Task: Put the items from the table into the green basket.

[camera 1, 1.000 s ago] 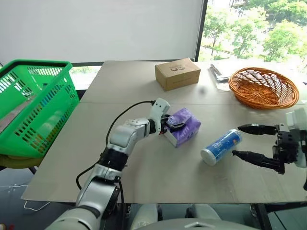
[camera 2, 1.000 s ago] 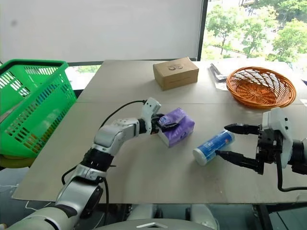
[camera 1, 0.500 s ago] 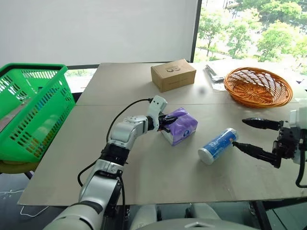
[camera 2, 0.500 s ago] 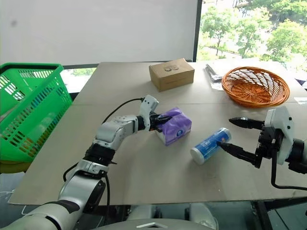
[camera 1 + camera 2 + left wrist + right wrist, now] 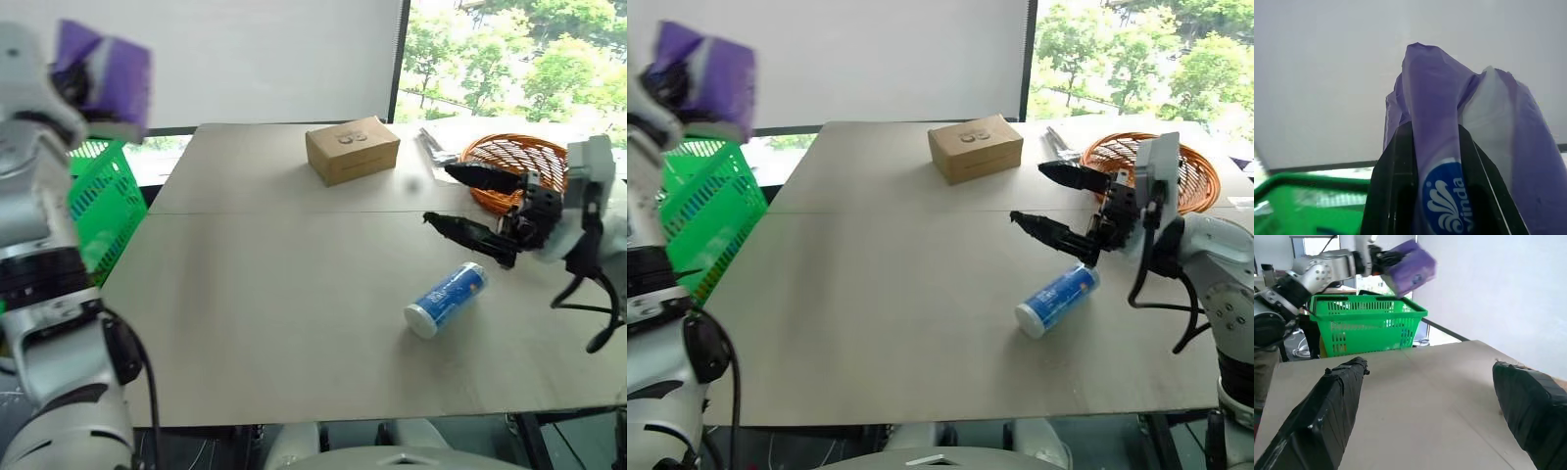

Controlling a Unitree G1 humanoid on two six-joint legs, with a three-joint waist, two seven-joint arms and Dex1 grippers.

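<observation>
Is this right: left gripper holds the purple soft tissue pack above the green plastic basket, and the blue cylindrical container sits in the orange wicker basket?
Not quite. The blue cylindrical container lies on the grey-beige table, not in the orange wicker basket, as the left eye view shows. The left gripper does hold the purple soft tissue pack above the green plastic basket.

I read "Vinda" in white on a blue round logo on the purple tissue pack [image 5: 1449, 147], seen in the left wrist view. The blue container [image 5: 447, 300] has white print, too small to read. The cardboard box [image 5: 352, 149] carries a dark mark on top, can't make it out
</observation>
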